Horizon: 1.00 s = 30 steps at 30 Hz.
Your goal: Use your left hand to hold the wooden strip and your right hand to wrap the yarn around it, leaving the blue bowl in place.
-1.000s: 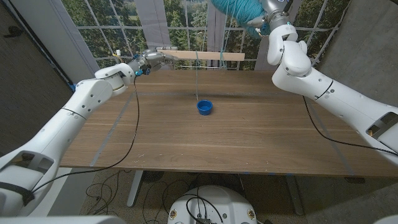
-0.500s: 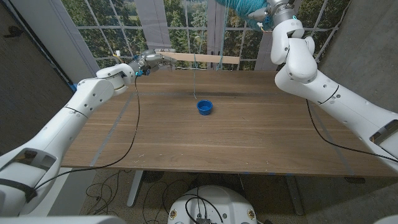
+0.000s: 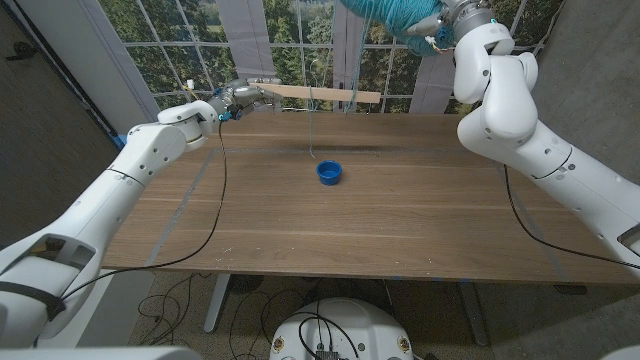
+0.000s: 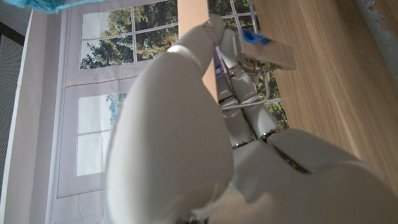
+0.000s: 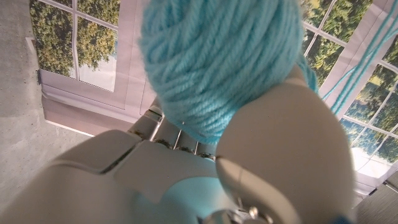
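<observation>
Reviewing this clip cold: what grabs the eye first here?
The teal yarn ball, raised high at the table's far right in the right hand, with strands running down to the wooden strip. The left hand holds that strip level above the far edge; a blue bowl sits mid-table.

So we've got a wooden table (image 3: 400, 215) with a plain brown top, grain running side to side. Sitting on it is a small blue bowl (image 3: 330, 172), upright, about the middle and a bit toward the far edge. We also see a black cable (image 3: 219, 195) trailing across the left part.
</observation>
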Each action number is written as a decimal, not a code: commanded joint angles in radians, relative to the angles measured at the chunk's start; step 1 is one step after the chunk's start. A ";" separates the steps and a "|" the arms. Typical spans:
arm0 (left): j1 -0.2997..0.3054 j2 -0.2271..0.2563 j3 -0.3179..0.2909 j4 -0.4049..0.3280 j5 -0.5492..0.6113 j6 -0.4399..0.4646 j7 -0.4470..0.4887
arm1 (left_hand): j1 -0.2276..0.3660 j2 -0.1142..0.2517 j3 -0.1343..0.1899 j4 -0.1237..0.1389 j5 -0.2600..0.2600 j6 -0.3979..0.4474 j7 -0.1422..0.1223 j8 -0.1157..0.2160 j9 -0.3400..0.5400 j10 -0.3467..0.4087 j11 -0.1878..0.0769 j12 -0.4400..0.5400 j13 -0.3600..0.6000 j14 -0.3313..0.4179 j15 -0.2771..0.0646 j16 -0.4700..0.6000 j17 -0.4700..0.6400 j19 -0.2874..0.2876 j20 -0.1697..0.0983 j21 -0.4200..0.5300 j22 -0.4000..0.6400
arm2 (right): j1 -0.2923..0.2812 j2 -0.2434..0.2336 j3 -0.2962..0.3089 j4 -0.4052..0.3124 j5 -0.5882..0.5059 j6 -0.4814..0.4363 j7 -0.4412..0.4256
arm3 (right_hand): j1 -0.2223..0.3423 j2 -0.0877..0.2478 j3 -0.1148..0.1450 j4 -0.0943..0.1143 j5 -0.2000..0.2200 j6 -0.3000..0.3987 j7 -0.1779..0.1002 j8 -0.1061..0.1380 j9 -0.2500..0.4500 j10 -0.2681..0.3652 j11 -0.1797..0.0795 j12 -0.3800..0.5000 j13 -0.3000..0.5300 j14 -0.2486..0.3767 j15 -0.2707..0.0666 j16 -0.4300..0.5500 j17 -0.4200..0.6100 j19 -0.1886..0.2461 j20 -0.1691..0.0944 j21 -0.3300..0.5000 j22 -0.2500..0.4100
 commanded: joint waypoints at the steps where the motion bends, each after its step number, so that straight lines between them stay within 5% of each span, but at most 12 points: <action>1: 0.010 0.003 -0.004 -0.030 0.037 0.009 0.074 | 0.001 0.008 0.068 0.062 0.006 -0.001 0.004 -0.002 0.001 -0.004 -0.003 0.000 0.004 0.113 -0.113 0.006 0.001 0.055 -0.115 0.006 0.001 | -0.092 -0.022 0.077 -0.113 -0.167 -0.004 0.283 | 0.247 0.255 -0.003 0.003 0.009 0.192 -0.194 0.003 0.004 0.138 -0.133 -0.001 0.000 0.008 -0.131 -0.001 0.002 0.002 -0.067 0.000 0.003; 18: 0.039 0.044 -0.015 -0.092 0.061 0.039 0.115 | -0.002 0.007 0.069 0.062 0.011 -0.005 0.004 -0.003 0.001 -0.009 -0.005 0.000 0.008 0.117 -0.111 0.006 0.000 0.054 -0.114 0.004 0.000 | -0.212 0.113 0.201 -0.088 -0.437 0.132 0.540 | 0.253 0.260 -0.007 0.005 0.009 0.186 -0.188 0.002 0.005 0.137 -0.127 -0.009 -0.004 0.010 -0.131 -0.002 0.005 0.002 -0.066 0.001 0.003; 30: 0.101 0.096 -0.046 -0.155 0.070 0.062 0.163 | -0.011 -0.003 0.074 0.062 0.029 -0.011 0.008 -0.005 0.001 -0.004 -0.002 0.008 0.020 0.133 -0.112 0.013 0.004 0.047 -0.115 -0.002 0.000 | -0.265 0.218 0.287 -0.031 -0.413 0.220 0.644 | 0.255 0.264 -0.011 0.007 0.006 0.183 -0.184 0.002 0.005 0.133 -0.121 -0.017 -0.007 0.017 -0.130 0.003 0.010 0.003 -0.065 0.003 0.004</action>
